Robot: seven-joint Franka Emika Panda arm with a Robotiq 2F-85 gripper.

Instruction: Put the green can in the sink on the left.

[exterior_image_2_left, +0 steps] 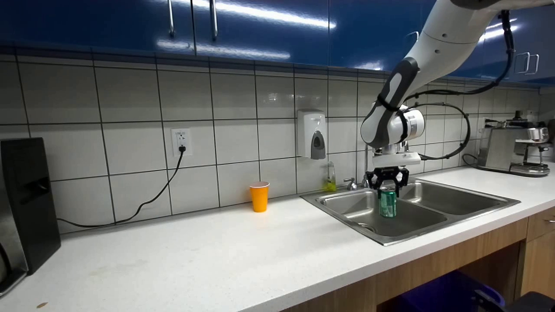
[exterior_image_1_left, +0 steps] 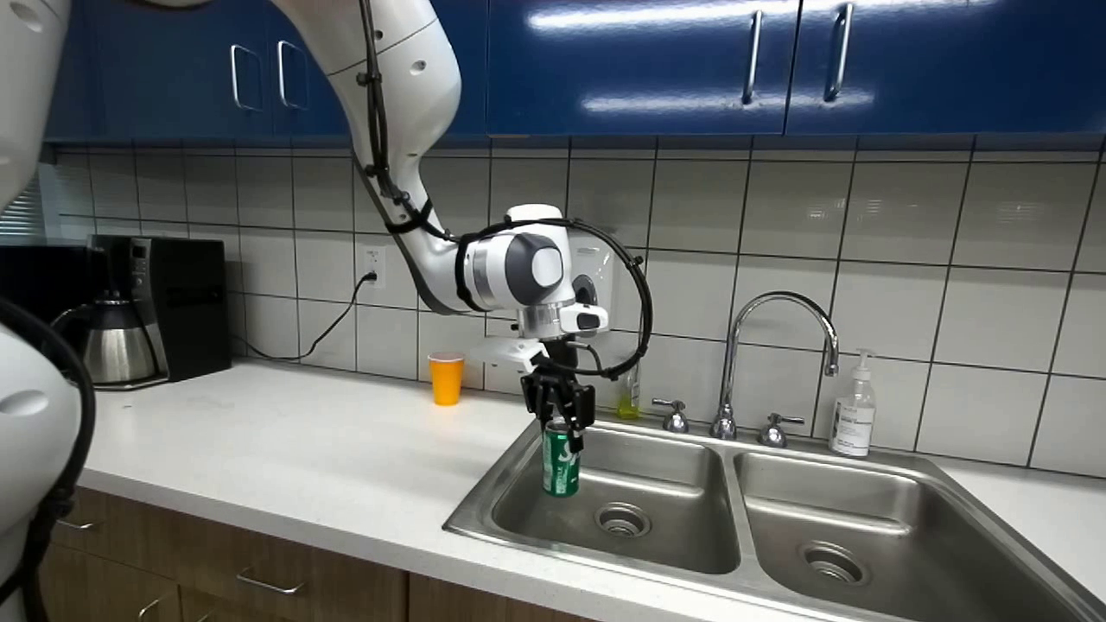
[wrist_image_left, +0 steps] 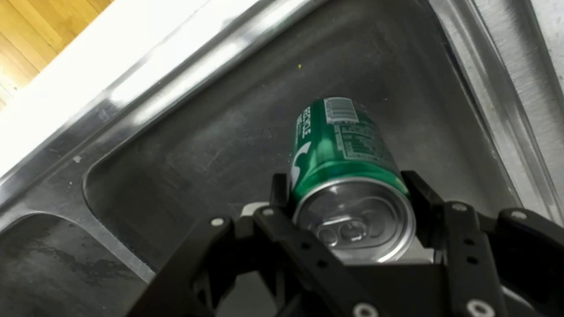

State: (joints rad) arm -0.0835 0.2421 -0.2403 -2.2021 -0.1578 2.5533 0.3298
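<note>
Wrist view showed the black two-fingered gripper (wrist_image_left: 348, 191) hugging the small, round green metal can (wrist_image_left: 343, 149) near its top, one finger on each side. It was about upright in the left silver steel sink bowl (exterior_image_1_left: 683, 531); I couldn't tell if its bottom touched down. Best, it seemed, was to lower it softly, set it flat beside the round metal drain (exterior_image_1_left: 623, 520), then let go and lift straight up. The bowl's side could bump the fingers; the tall bent silver tap (exterior_image_1_left: 728, 376) and round orange cup (exterior_image_1_left: 446, 380) stood apart from it.

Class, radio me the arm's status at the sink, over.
Gripper clamped on can. It's roughly upright, in or above left basin; unclear which. Nothing seen in the way.
</note>
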